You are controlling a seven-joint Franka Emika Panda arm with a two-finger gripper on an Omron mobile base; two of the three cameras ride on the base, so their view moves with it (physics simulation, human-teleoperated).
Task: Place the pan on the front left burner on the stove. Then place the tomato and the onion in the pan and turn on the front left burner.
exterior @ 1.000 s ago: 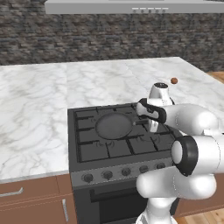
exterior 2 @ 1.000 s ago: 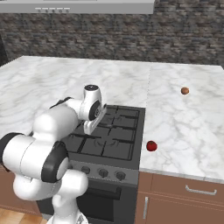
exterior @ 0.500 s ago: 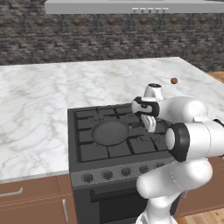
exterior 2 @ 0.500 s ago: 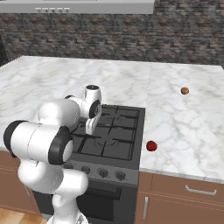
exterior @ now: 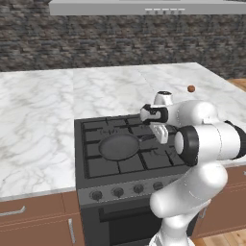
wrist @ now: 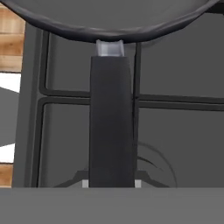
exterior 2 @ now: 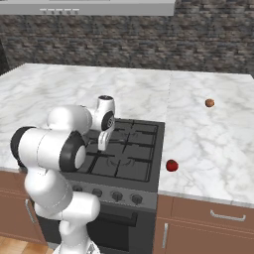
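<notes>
Pan (exterior: pixel 118 146): round, shallow, dark grey; held just above the stove between the back left and front left burners in the left base view, its handle running right toward the arm. Right base view: the arm's white body covers that spot, so the pan itself cannot be made out there.

Handle (wrist: pixel 111 127): thin, straight, dark. Hand view shows it close up, running from the bottom centre to the pan's curved rim at the top, with black grate bars beneath it.

Pincer (exterior: pixel 162 134): clamped on the pan's handle, as the hand view indicates; the fingertips themselves are hidden low in that view. Left base view shows it pointing down over the stove, just right of the pan. Right base view places it (exterior 2: pixel 102 143) over the left half of the grates.

Tomato (exterior 2: pixel 172 165): small glossy red ball on the marble bench (exterior 2: pixel 208 139), just beside the stove's right edge, near the front. Seen in the right base view.

Onion (exterior 2: pixel 210 103): small brown ball, farther back on the bench to the right, well apart from the tomato. Left base view also shows it (exterior: pixel 191 89), beyond the arm.

Knobs (exterior: pixel 117 191): row along the stove front, above the oven door.
</notes>
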